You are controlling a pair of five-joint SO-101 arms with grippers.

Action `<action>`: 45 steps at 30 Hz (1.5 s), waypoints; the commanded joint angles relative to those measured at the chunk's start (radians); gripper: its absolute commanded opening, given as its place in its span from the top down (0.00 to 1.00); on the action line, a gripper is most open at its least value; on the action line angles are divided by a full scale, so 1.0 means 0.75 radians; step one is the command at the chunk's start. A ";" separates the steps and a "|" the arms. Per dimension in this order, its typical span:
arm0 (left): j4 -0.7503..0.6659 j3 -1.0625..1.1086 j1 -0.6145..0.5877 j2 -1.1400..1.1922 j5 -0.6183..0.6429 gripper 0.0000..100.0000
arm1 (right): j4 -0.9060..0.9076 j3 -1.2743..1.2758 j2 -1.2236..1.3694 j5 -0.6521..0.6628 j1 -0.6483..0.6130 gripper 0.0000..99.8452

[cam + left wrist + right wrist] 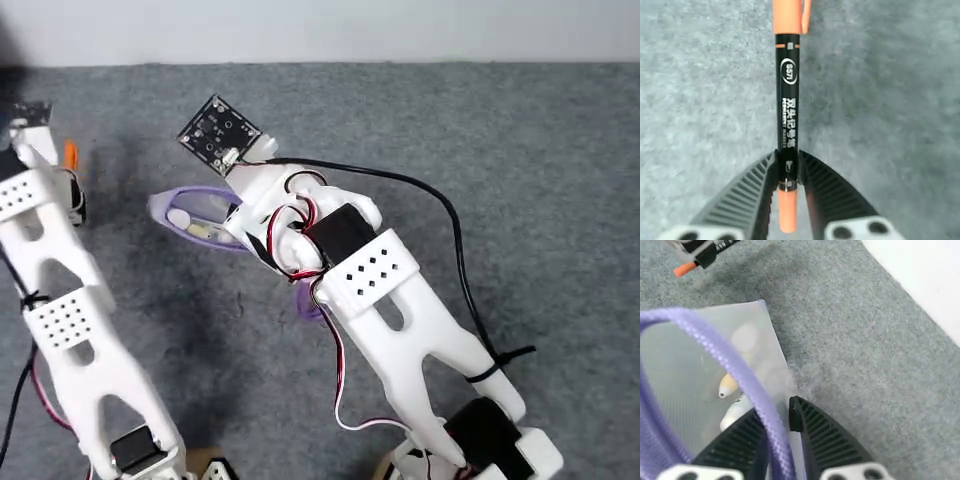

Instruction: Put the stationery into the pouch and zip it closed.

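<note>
Purple zip edge of the pouch (695, 365) sits pinched in your right gripper (776, 410), pale stationery (730, 385) inside just beyond its tips. Your left gripper (787, 156) clamps the black-and-orange marker (788, 100), which points ahead over the grey table (890, 100).

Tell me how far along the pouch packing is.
Done: pale items lie inside the pouch. In hand: the left pincer grips the marker; the right pincer pinches the pouch's rim. Remaining: marker in, zip closed.
</note>
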 commanded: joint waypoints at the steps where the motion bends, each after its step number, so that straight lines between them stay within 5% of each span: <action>1: 0.031 0.224 -0.006 -0.348 -0.016 0.99 | 0.001 -0.045 -0.060 -0.051 0.028 0.99; 18: -0.008 1.795 0.012 -1.684 -0.378 0.99 | -0.011 -0.049 -0.062 -0.151 0.028 0.99; 30: -0.158 2.538 0.370 -2.193 -0.403 0.99 | -0.038 -0.049 -0.109 -0.160 0.109 0.99; 37: -0.272 2.691 0.653 -2.398 -0.104 0.96 | -0.066 -0.045 -0.109 -0.217 0.124 0.99; 43: -0.219 2.693 0.659 -2.488 0.115 0.66 | -0.066 -0.045 -0.109 -0.217 0.128 0.99; 45: -0.186 2.677 0.624 -2.510 0.121 0.63 | -0.066 -0.045 -0.109 -0.217 0.128 0.99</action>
